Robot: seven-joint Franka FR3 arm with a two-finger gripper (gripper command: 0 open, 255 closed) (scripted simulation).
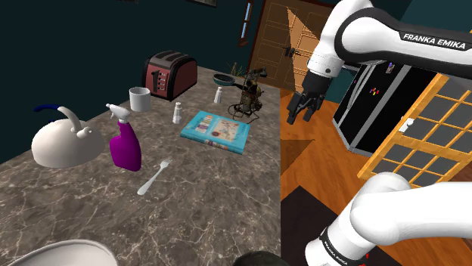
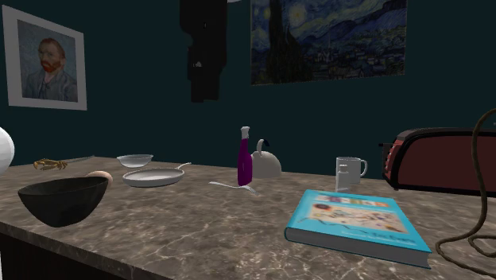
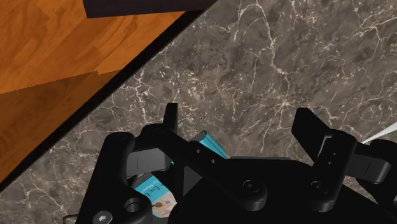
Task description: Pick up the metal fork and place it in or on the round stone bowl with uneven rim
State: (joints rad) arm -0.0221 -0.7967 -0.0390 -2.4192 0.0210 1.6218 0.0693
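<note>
Shoulder view, slim pale grey fork [image 1: 153, 178], flat on veined counter [image 1: 227, 198]

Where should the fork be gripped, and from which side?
Probably mid-handle on the fork, from straight above, with the open pincer closing across the thin shaft. It lies flat on the countertop, and the purple spray bottle stands near its tines.

FRANKA EMIKA — on the white arm [image 1: 378, 34]
</note>
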